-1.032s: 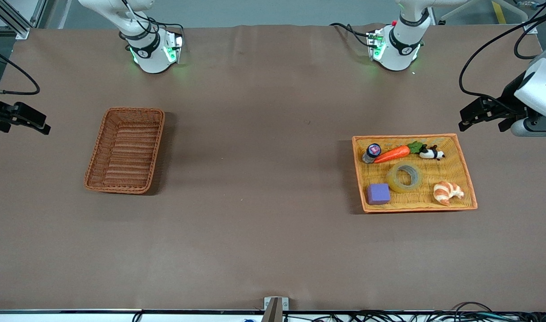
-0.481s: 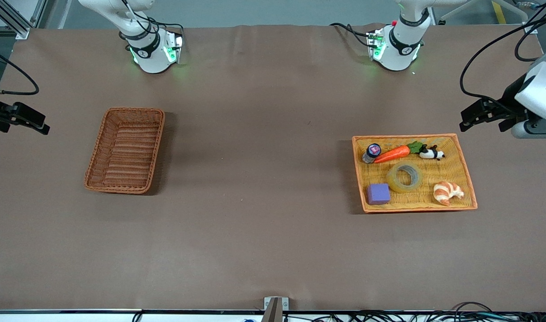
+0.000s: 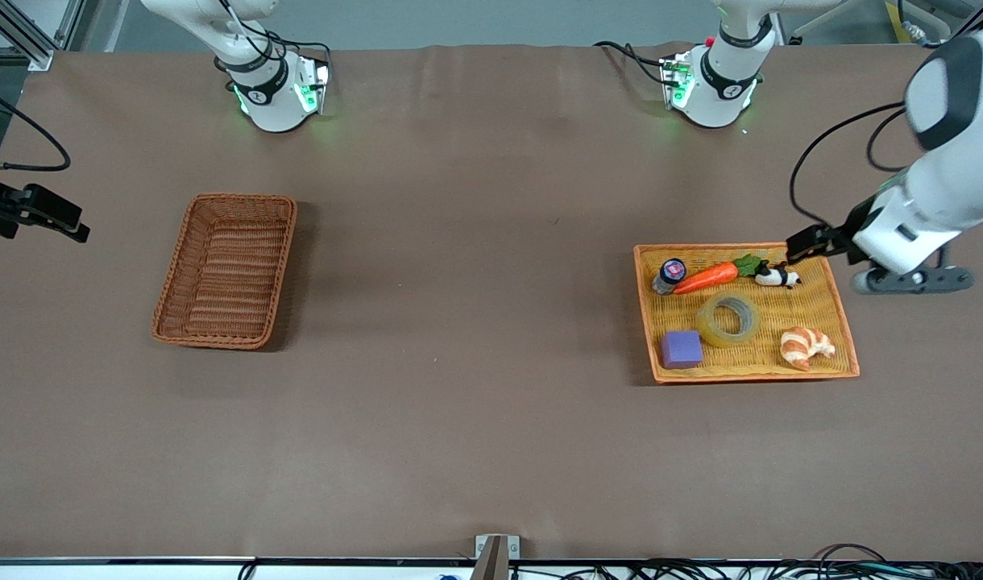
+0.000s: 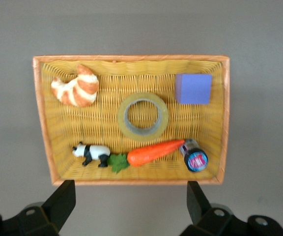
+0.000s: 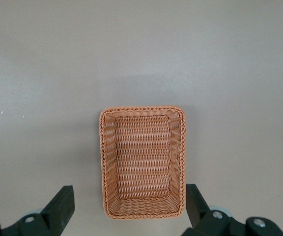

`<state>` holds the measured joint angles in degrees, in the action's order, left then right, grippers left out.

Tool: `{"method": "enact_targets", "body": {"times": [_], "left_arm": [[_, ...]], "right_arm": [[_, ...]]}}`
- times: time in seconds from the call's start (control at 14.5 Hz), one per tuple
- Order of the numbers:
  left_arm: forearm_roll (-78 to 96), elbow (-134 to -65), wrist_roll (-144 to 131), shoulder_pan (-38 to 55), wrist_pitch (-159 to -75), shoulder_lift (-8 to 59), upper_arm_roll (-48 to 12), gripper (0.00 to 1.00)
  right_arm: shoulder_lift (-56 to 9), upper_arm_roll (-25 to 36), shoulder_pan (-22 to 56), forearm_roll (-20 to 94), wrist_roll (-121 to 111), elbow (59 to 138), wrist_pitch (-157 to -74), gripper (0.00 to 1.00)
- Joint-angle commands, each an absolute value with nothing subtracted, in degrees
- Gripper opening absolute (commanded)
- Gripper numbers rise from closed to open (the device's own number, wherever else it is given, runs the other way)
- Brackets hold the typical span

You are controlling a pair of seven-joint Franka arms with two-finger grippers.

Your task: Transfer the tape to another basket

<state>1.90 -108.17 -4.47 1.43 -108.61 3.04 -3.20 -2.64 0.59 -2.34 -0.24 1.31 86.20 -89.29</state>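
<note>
The tape (image 3: 728, 318), a yellowish ring with a grey core, lies flat in the middle of the orange-yellow tray (image 3: 749, 375). It also shows in the left wrist view (image 4: 143, 116). My left gripper (image 3: 806, 242) is open and empty, up in the air over the tray's rim beside the panda; its jaws (image 4: 131, 196) stand wide apart. The dark reddish-brown basket (image 3: 238, 196) stands empty toward the right arm's end of the table. My right gripper (image 3: 56, 221) is open and empty, high above the table with the basket (image 5: 142, 109) below it, and waits.
In the tray with the tape lie a purple cube (image 3: 682, 349), a croissant (image 3: 806, 346), a carrot (image 3: 707, 277), a toy panda (image 3: 777, 277) and a small capped bottle (image 3: 669, 275). The table between basket and tray is bare.
My left arm has swung in from the table's end and its open gripper now hangs over the tray's rim. The right arm has not moved.
</note>
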Motion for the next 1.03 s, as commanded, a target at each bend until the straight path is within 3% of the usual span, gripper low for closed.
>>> {"method": "enact_targets", "body": {"times": [0.0, 0.21, 0.96], "left_arm": [[2.3, -117.0, -4.0, 1.4, -118.9, 3.2, -3.0, 1.0], [2.2, -119.9, -4.0, 1.5, -127.6, 7.6, -3.1, 1.0], [1.3, -119.8, -3.3, -0.3, -137.9, 24.4, -1.8, 1.0]], "right_arm": [[-2.5, 1.3, -1.8, 0.8, 0.7, 86.4, -89.2, 1.0], [-2.5, 1.3, -1.8, 0.8, 0.6, 86.3, -89.1, 1.0], [-2.5, 1.3, -1.8, 0.8, 0.6, 86.4, -89.1, 1.0]]}}
